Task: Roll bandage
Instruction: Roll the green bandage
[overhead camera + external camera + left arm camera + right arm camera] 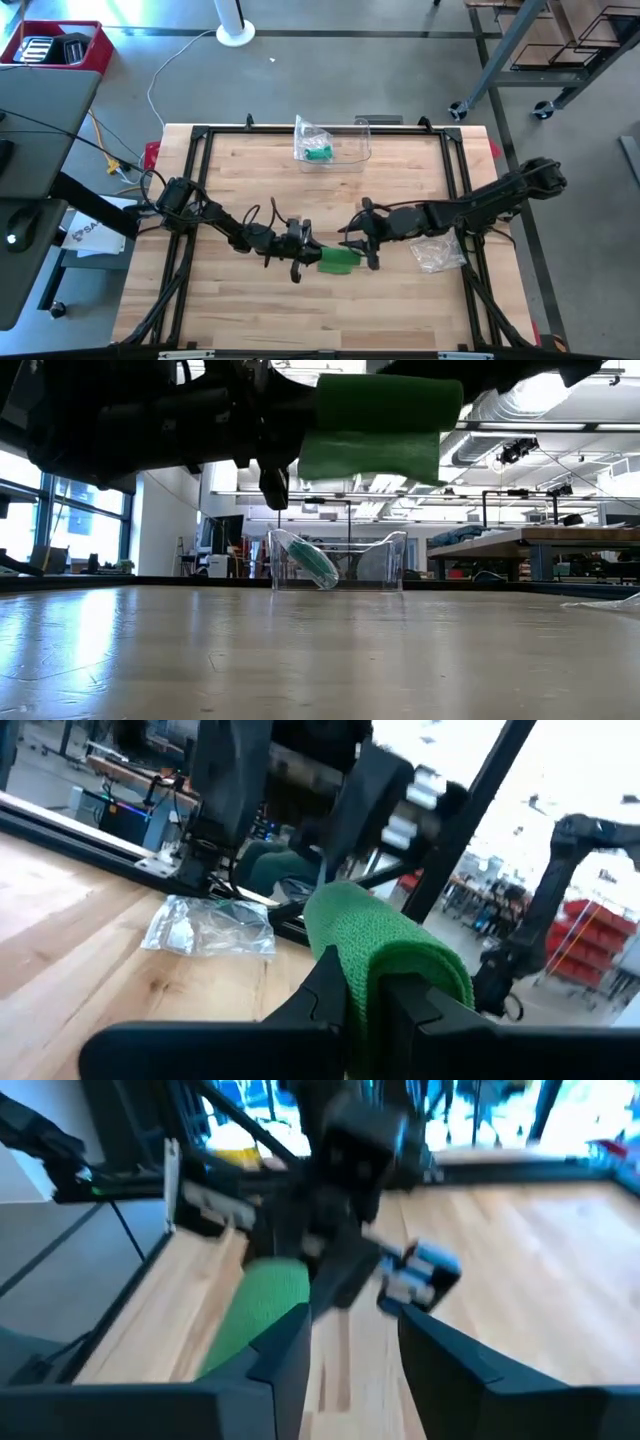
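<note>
Both arms stretch low and nearly level across the bench (pixel 250 320), meeting near its middle. The left gripper (pixel 298 252) reaches in from the left, its dark fingers (pixel 330 990) clamped on one end of the bandage (pixel 339 259), with green fabric squeezed between them in the left wrist view. The right gripper (pixel 364 243) comes in from the right, just beside the bandage's other end; its fingers (pixel 285 1360) stand a little apart, and whether they touch the roll cannot be told.

The bandage is a thick green roll of coarse knitted fabric with a loose flap hanging from it, held clear above the bench in the low view. The bench is pale planked wood inside a black metal frame. At its far edge stands a clear plastic bin (pixel 340 145) with a bagged green roll (pixel 318 152) leaning in it. A crumpled clear wrapper (pixel 437 252) lies under the right arm.
</note>
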